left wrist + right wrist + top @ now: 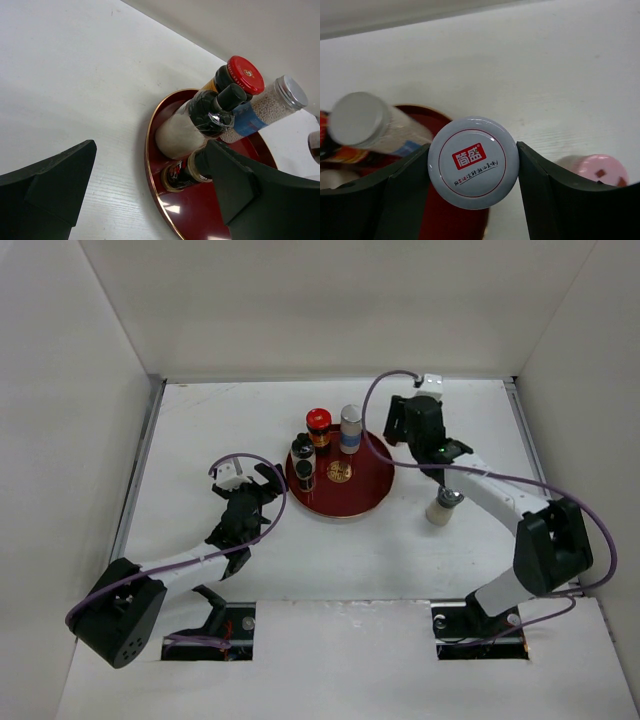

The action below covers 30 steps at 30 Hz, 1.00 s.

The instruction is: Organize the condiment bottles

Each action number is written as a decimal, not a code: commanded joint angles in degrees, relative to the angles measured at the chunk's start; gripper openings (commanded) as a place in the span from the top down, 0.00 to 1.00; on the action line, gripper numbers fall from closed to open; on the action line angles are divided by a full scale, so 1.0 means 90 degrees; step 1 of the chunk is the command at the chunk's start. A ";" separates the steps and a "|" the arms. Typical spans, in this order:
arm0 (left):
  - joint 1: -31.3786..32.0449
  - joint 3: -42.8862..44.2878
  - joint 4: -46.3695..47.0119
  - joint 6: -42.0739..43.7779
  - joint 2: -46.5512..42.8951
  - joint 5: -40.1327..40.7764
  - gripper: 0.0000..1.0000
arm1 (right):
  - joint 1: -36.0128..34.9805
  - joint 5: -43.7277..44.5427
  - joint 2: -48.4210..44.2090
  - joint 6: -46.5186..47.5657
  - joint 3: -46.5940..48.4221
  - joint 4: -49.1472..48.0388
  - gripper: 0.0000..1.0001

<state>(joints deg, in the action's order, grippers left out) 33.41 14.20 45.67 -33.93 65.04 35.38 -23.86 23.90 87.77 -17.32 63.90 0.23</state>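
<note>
The round red tray (362, 492) holds a red-lidded dark jar (318, 425), a grey-lidded blue-banded bottle (350, 428), a black-capped bottle (300, 448) and a small dark bottle (305, 476). A pink-lidded cream bottle (443, 505) stands on the table right of the tray. My right gripper (473, 165) is shut on a jar with a pale grey lid bearing a red logo (473, 161), held over the tray's right edge (420, 112). My left gripper (150, 200) is open and empty at the tray's left rim (150, 165), next to the small dark bottle (187, 175).
White walls close in the table on the left, back and right. The right arm (500, 500) passes over the pink-lidded bottle. The pink lid (600, 170) shows to the right of my right fingers. The arm bases sit at the near edge.
</note>
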 commanded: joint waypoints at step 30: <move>-0.0084 -0.0054 0.0306 -0.0146 -0.0205 -0.0015 0.07 | -0.2178 -0.0126 0.1012 0.0215 0.0968 -0.1237 0.01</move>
<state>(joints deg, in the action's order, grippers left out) 33.01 14.09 45.67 -34.61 64.18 35.42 -43.09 21.28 105.14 -16.19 72.14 -6.22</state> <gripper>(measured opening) 0.935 0.982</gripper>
